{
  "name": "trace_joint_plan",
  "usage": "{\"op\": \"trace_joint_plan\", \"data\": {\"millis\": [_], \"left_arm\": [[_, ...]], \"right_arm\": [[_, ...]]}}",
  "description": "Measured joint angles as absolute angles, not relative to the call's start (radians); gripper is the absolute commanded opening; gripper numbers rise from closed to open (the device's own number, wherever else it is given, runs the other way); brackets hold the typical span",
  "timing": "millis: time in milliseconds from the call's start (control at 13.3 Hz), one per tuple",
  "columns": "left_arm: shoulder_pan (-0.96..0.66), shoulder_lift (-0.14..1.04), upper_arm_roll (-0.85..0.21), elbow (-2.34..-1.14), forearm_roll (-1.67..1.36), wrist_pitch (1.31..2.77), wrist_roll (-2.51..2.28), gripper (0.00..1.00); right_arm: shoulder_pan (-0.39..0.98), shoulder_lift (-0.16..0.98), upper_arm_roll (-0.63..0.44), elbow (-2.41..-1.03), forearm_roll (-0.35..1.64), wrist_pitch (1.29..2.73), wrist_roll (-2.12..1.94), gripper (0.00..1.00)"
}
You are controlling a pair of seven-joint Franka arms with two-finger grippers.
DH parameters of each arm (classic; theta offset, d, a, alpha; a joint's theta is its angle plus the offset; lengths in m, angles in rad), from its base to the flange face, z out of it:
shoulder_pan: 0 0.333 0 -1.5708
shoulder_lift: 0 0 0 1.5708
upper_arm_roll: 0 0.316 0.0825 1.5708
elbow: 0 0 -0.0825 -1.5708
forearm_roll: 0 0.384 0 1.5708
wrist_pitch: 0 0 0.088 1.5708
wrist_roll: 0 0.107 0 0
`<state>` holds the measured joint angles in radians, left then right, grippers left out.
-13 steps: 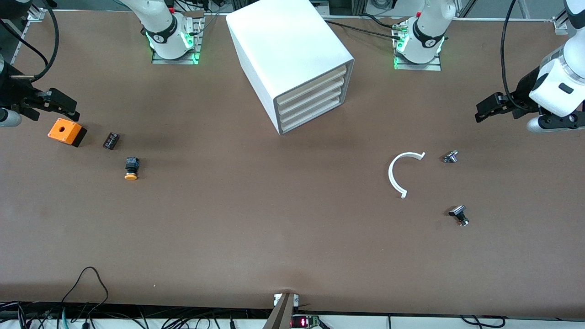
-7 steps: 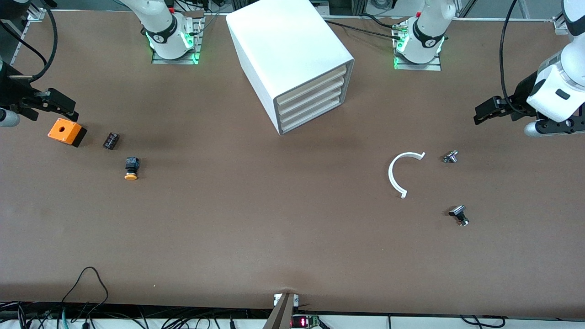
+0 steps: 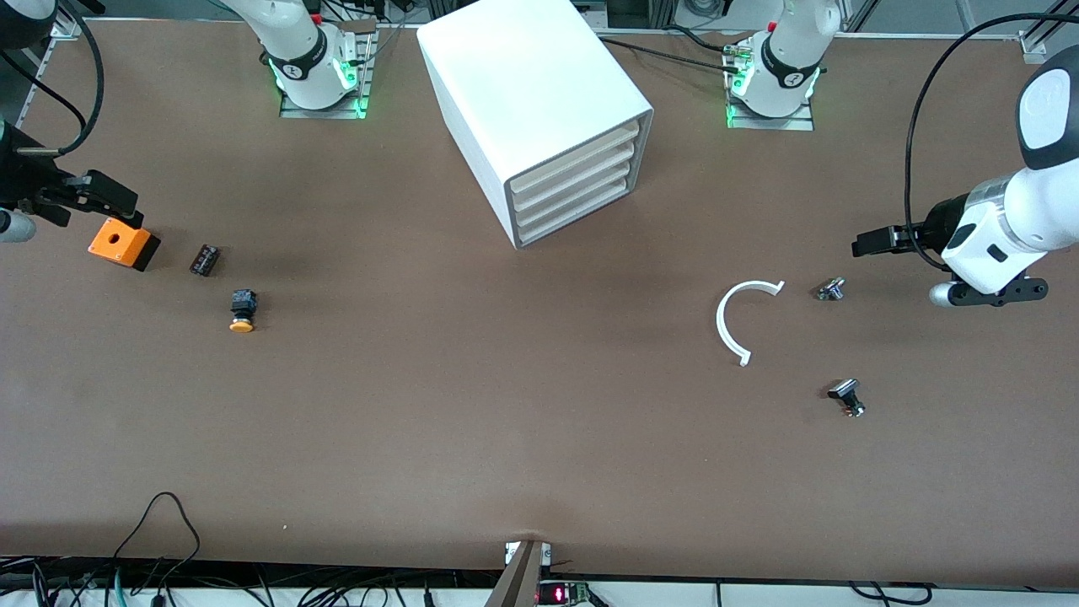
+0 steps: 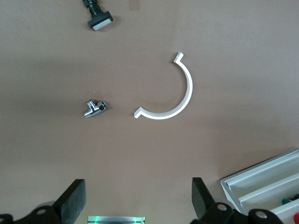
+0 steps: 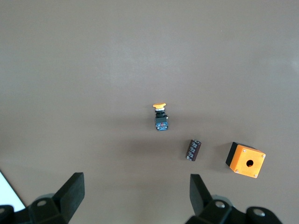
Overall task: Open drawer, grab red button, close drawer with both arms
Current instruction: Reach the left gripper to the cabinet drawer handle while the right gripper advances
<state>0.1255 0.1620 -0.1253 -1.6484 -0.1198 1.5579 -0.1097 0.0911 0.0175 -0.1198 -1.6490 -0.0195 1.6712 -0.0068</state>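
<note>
Since a second ago the left gripper [image 3: 861, 246] has come lower over the surface [image 3: 506, 405] near its end, fingers apart; the right gripper [image 3: 114, 196], also apart, hovers over the orange box [image 3: 123, 243]. All drawers of the cabinet [image 3: 539, 110] are shut; the drawer [image 3: 573, 173] looks light and stiff, best hooked under its flared lip. Something red is visible in the cabinet, so probably the button lies inside.

Light falls evenly from overhead across my brown table [image 3: 472, 405], bright enough that nothing sits in gloom. The top of the white cabinet [image 3: 523, 76] glares almost to blank white, its edges washed out, while its drawer fronts stay shaded and readable. Shadows are soft and short: a faint dark smudge lies on the table beside the cabinet, and a vague blot under my left gripper [image 3: 868, 244]. Green lamps glow at both my bases. In my left wrist view the white arc [image 4: 173, 93] is crisp with a thin shadow, and my own fingers [image 4: 72, 205] sit dark and slightly soft at the frame's edge.
</note>
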Motion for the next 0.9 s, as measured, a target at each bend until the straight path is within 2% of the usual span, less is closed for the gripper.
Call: {"op": "trace_joint_plan", "data": {"millis": [300,600,900], "left_arm": [[0.129,0.234,-0.128,-1.659,-0.252,1.528,-0.106,1.0],[0.121,0.33,-0.231,-1.699,-0.314,1.528,-0.101,1.0],[0.107,0.38,-0.26,-1.833,-0.592,1.533,-0.073,1.0]], "right_arm": [[0.091,0.036,-0.12,-1.649,-0.019,1.715,-0.007,1.0],[0.082,0.044,-0.123,-1.647,-0.019,1.733,-0.006,1.0],[0.066,0.061,-0.122,-1.647,-0.014,1.733,-0.006,1.0]]}}
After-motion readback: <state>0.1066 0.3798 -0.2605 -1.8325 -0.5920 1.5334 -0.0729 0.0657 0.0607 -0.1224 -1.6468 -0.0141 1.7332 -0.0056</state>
